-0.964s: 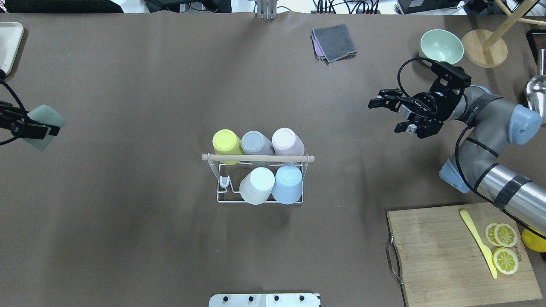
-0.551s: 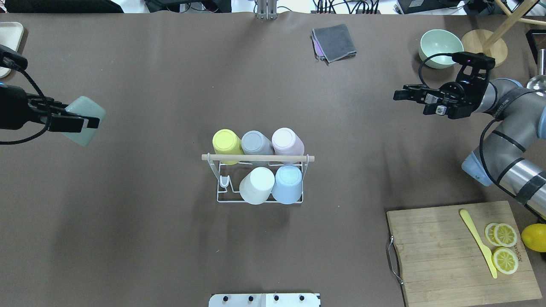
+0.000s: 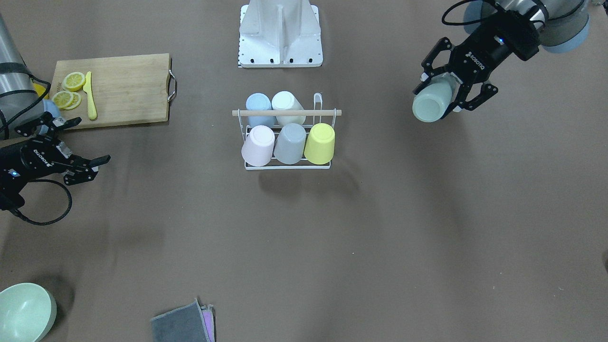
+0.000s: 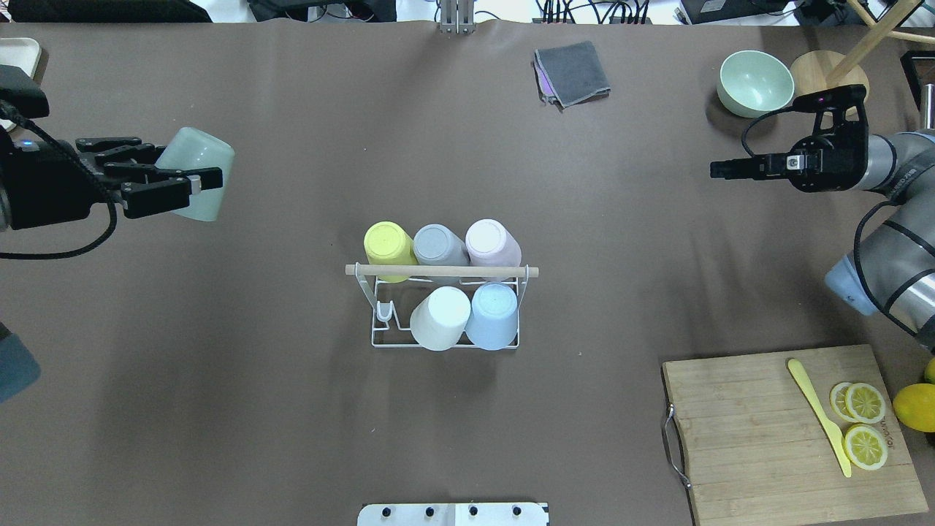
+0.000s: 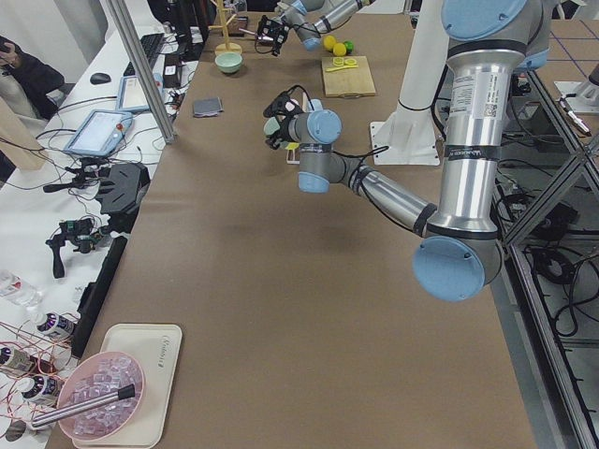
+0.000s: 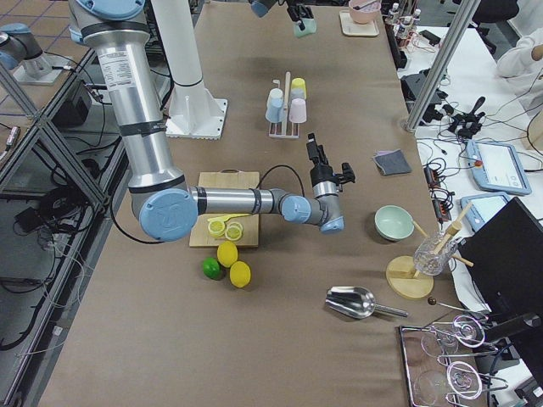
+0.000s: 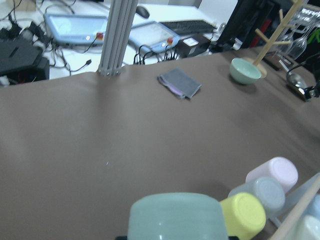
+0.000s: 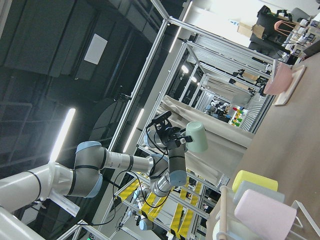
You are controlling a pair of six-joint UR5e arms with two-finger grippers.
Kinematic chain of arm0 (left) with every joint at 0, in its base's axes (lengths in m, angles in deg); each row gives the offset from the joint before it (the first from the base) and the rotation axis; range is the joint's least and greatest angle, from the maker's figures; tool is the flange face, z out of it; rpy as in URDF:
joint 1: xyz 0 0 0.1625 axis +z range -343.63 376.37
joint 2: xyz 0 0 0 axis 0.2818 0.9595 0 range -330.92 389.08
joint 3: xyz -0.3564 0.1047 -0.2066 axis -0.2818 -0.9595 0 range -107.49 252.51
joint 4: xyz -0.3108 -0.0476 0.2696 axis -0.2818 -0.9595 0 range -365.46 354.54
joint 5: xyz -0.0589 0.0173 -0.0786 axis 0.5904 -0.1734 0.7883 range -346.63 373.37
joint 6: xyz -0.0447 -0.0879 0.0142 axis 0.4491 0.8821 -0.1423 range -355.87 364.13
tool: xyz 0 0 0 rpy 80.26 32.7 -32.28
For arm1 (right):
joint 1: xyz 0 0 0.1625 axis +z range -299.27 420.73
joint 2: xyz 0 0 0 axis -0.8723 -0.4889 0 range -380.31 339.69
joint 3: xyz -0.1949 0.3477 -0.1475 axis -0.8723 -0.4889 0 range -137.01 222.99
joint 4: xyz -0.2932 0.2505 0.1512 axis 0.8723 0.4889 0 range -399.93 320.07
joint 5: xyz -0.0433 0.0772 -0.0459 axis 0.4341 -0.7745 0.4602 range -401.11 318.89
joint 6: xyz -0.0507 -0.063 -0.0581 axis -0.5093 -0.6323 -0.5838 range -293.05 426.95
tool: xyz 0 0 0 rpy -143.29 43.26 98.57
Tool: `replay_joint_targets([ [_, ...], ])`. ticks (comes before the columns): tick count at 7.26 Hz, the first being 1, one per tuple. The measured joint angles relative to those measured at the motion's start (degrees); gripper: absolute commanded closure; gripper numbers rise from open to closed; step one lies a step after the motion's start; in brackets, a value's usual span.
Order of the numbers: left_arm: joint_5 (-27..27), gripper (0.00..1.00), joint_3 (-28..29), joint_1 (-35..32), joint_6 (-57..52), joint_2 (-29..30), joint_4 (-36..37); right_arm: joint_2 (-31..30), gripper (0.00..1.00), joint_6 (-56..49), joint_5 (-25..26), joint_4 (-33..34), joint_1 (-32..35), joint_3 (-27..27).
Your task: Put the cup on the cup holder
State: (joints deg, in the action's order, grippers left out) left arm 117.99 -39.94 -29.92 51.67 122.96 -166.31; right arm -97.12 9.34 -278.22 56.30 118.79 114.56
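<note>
Left gripper [image 4: 186, 164] has both fingers clamped on a pale green cup [image 4: 206, 174], tilted and lifted off the surface, out toward the left end of the worktop and closer to the far edge than to the robot's. Well apart from it, at the middle of the worktop, stands the cup holder [image 4: 438, 271], white wire with a wooden rod across the top.

Five cups are already upended on it: a yellow cup [image 4: 387, 245], a grey cup [image 4: 438, 245] and a pink cup [image 4: 491, 241] in the far row, a white cup [image 4: 440, 314] and a pale blue cup [image 4: 493, 314] in the row on the robot's side. One bare prong [image 4: 385, 310] shows at the left end of that nearer row, just beside the white cup, on the robot's side of the rod. The yellow cup is the corner of the rack closest to the held cup.

Right gripper [image 4: 723, 169] hangs toward the right end, fingers spread with nothing between them, near a mint green bowl [image 4: 756, 84] in the far right corner, next to a round wooden stand base [image 4: 818, 98]. A folded grey cloth [image 4: 577, 73] lies by the far edge. A cutting board [image 4: 745, 438] fills the right corner on the robot's side, carrying lemon slices [image 4: 865, 402] and a yellow knife [image 4: 822, 416], with a whole lemon [image 4: 913, 407] just off its right side.
</note>
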Motion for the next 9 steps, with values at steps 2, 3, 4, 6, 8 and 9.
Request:
replay_joint_targets([
  [2,-14.8,1.0,0.1,9.0,-2.8,3.2,-3.2,-0.3,0.05,11.0,6.8,0.7,5.3,0.0],
  [3,-24.4,1.0,0.2,15.2,-5.6,4.9,-3.7,-0.4,0.05,15.9,12.1,2.6,8.5,0.3],
  [4,-33.2,1.0,0.2,21.3,-8.4,6.0,-4.6,-0.2,0.05,18.7,17.9,5.6,11.6,0.6],
  [6,-47.7,1.0,0.5,32.0,-15.9,6.7,-9.5,-0.2,0.01,20.5,28.1,12.8,16.1,2.8],
  [8,-55.6,1.0,1.0,37.4,-22.5,7.0,-13.4,-0.4,0.01,20.8,36.4,22.6,17.6,7.2],
  [9,-57.2,1.0,1.4,38.4,-25.1,7.3,-14.1,-0.4,0.01,20.9,40.5,27.0,17.6,8.7],
])
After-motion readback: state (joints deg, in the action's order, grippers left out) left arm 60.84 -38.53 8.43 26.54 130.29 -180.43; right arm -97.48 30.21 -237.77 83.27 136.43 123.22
